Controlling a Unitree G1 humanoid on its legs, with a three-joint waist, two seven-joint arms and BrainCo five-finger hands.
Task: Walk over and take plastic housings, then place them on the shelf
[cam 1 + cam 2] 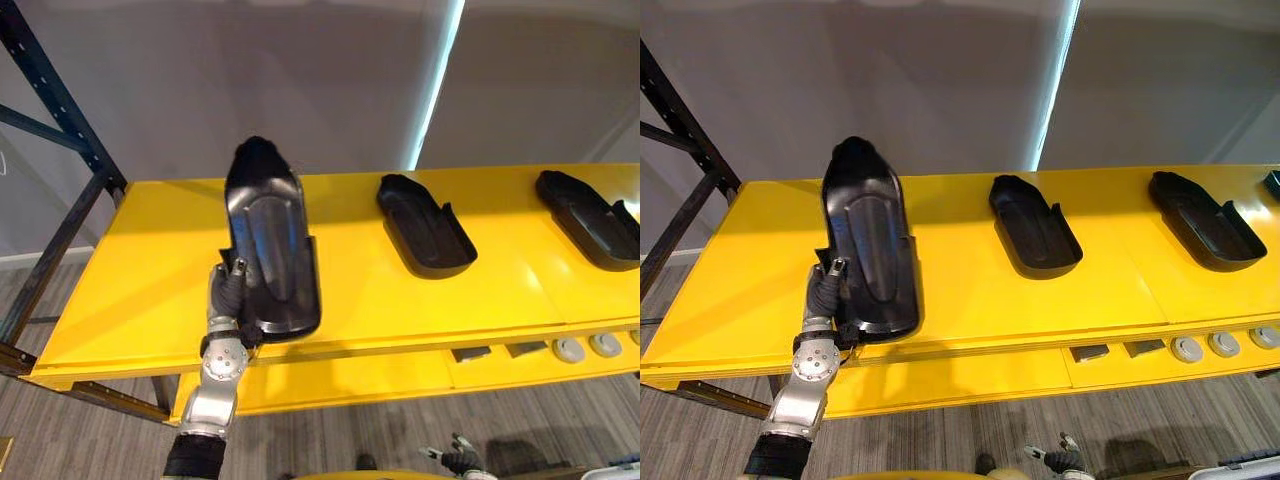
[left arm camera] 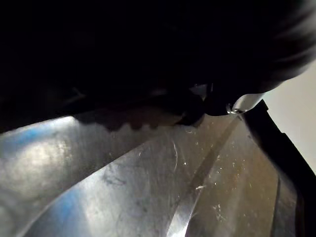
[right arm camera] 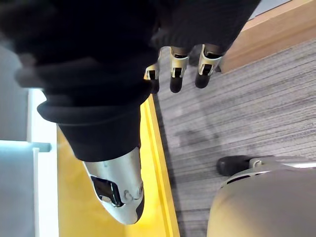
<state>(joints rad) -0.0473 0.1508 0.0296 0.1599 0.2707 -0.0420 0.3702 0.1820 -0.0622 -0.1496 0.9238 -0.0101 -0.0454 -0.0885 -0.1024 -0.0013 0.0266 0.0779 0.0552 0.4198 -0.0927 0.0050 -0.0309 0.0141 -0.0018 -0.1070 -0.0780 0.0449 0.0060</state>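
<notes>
The left hand (image 1: 230, 292) grips a black housing (image 1: 270, 240) by its near left corner, thumb against the edge and the fingers tucked behind it. The housing stands tilted up from the hand, hollow side toward me, its near end low over the front edge of the yellow shelf (image 1: 150, 260) and its far end raised toward the wall. In the left wrist view its scuffed, shiny surface lies right against the hand.

To the right of the left hand, a second housing (image 1: 425, 225) lies hollow side up on the shelf, well apart from the held one, and a third housing (image 1: 590, 218) lies further right.

The right hand (image 3: 177, 63) hangs low above the grey floor (image 3: 237, 113), fingers relaxed and holding nothing.
</notes>
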